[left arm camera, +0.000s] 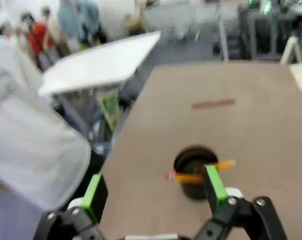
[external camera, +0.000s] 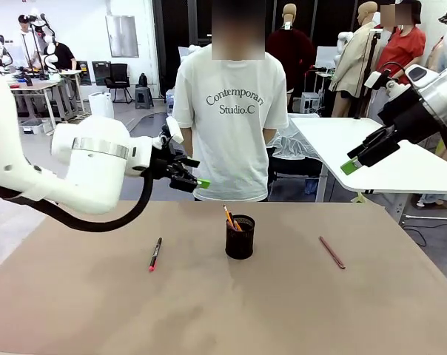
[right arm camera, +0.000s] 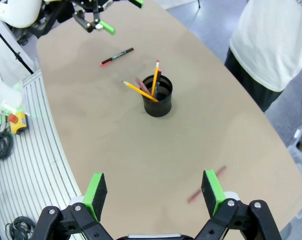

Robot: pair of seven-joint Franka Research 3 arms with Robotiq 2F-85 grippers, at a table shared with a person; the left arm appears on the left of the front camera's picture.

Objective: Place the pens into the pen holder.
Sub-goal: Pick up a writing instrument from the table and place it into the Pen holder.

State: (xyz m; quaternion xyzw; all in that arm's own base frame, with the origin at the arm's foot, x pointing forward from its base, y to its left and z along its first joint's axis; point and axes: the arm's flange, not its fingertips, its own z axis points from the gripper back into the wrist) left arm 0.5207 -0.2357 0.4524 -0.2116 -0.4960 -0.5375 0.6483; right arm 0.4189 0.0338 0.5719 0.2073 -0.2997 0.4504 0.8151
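Note:
The black pen holder [external camera: 240,238] stands mid-table with a yellow-orange pencil [external camera: 229,217] leaning out of it. In the right wrist view the pen holder [right arm camera: 157,98] holds two yellow pencils [right arm camera: 139,90] and a darker stick. A black pen with one red end [external camera: 155,254] lies on the table to the left, and a maroon pen [external camera: 331,252] lies to the right. My left gripper [external camera: 194,173] hovers open and empty above the table's far left. High off the far right corner my right gripper [external camera: 360,154] is also open and empty.
A person in a white T-shirt [external camera: 231,111] stands at the far edge behind the holder. A white table [external camera: 386,155] stands beyond the right corner. The brown tabletop [external camera: 283,310] is bare near me. The left wrist view is blurred; its holder [left arm camera: 195,170] lies between the open fingers.

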